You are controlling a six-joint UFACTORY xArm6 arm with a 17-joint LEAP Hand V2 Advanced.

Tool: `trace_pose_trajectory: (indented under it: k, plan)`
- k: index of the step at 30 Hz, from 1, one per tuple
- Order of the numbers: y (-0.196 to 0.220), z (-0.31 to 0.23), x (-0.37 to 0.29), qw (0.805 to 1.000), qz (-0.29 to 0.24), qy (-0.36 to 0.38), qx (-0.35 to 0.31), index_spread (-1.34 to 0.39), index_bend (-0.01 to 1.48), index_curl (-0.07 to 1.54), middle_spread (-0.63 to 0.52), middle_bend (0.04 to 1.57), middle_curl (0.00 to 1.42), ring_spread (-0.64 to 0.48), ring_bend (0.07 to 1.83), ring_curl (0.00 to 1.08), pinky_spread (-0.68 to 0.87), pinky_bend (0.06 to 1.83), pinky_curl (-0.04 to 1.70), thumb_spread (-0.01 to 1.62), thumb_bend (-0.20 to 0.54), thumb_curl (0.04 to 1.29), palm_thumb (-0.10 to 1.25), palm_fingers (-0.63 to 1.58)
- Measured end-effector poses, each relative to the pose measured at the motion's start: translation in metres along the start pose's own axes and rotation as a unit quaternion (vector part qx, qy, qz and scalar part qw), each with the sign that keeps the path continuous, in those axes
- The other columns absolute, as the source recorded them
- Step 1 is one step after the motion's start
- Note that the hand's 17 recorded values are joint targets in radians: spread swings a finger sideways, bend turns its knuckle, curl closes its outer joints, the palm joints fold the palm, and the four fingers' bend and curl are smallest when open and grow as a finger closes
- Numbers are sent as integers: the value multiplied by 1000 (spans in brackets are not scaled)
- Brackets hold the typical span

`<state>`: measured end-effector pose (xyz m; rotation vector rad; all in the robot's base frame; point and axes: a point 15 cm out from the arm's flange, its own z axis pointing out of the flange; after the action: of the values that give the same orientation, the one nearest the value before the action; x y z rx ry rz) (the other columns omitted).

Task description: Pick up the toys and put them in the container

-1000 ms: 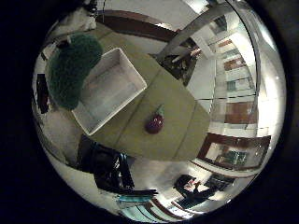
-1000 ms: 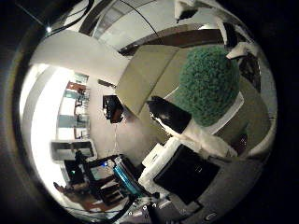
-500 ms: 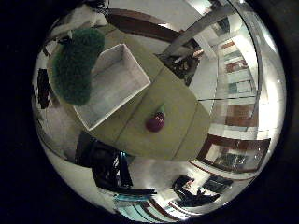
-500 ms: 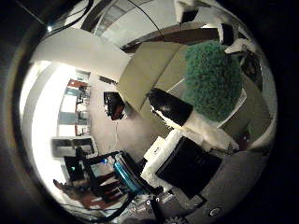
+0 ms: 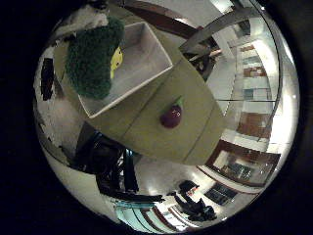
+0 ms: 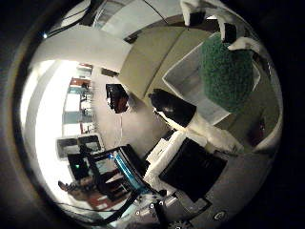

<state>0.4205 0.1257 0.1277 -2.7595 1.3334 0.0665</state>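
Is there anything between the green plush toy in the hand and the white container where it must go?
Nothing visible blocks the way. The green plush toy hangs in the hand over the open white container, whose inside looks empty beneath it. The purple eggplant toy lies apart on the table, outside the container.

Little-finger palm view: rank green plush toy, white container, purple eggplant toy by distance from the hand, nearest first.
1. Green plush toy: held by the hand, over the container's edge.
2. White container: on the table, right under the plush.
3. Purple eggplant toy: on the table beside the container, farthest.
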Motion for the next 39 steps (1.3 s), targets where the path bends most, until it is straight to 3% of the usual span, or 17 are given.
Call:
trace_pose_trajectory:
  k: [24, 31, 39]
  plan:
    - [67, 72, 6, 998, -22, -19, -54, -432, 188, 453, -153, 489, 424, -233, 973, 314, -317, 1443, 39, 1187, -19, 271, 500, 707]
    - [78, 73, 24, 998, -4, -20, -57, -436, 166, 396, -184, 885, 560, -236, 956, 323, -337, 1371, 21, 1194, -18, 267, 486, 806]
    - [87, 70, 39, 998, 5, -21, -57, -441, 181, 383, -172, 976, 603, -236, 969, 347, -341, 1369, 26, 1195, -18, 269, 484, 798]
